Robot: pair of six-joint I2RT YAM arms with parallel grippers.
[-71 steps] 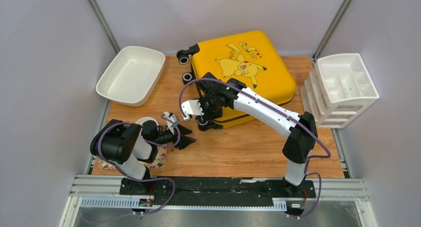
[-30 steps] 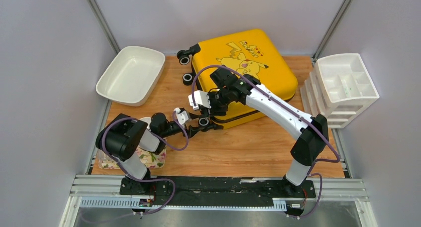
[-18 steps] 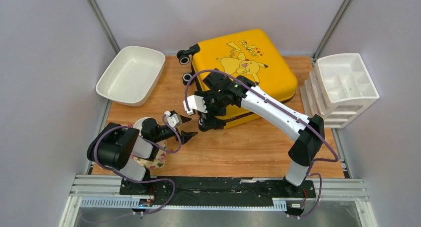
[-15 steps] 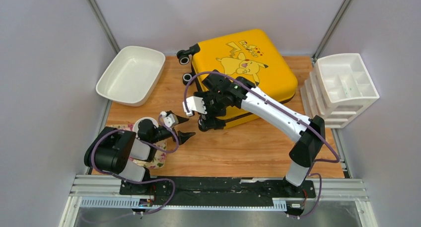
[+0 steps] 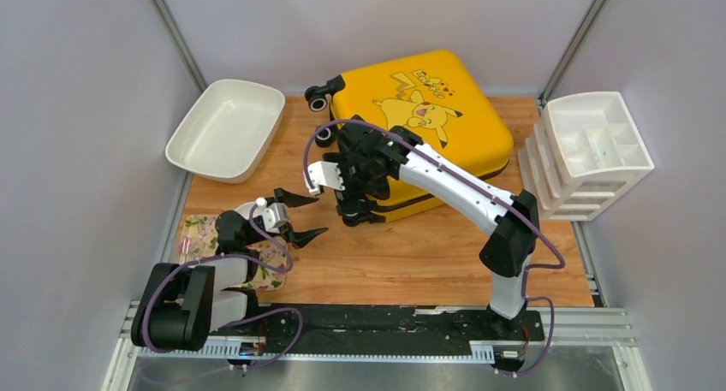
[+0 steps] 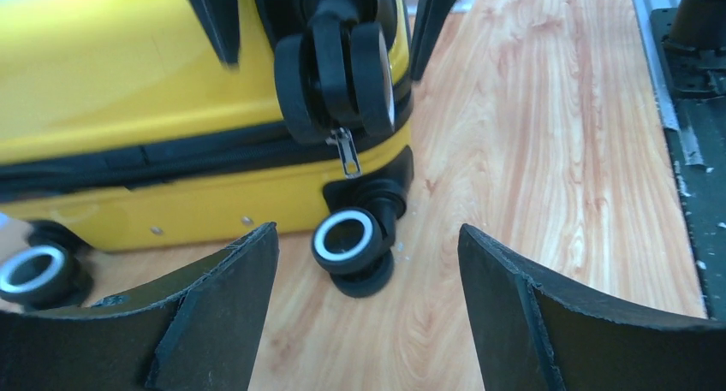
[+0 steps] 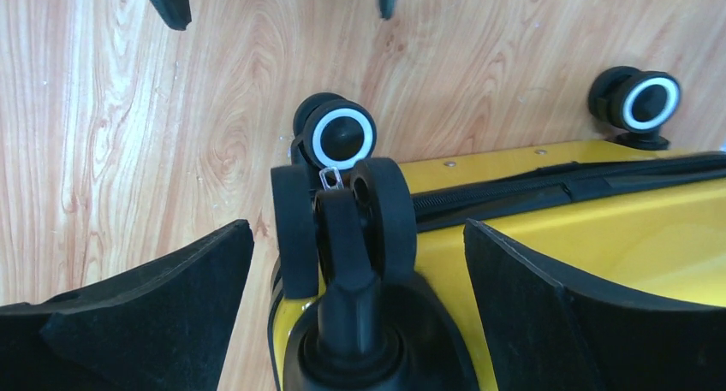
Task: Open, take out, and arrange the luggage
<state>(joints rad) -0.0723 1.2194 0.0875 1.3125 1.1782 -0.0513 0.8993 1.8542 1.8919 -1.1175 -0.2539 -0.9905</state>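
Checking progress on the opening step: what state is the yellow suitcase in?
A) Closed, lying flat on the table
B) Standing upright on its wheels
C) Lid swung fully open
A: the luggage lies flat with its printed shell facing up, and the zipper pull hangs at the wheeled corner.

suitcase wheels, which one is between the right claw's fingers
The upper caster at the suitcase's near corner, black and seen edge-on, with the zipper pull beside it. The two white-ringed wheels lie beyond the open right claw.
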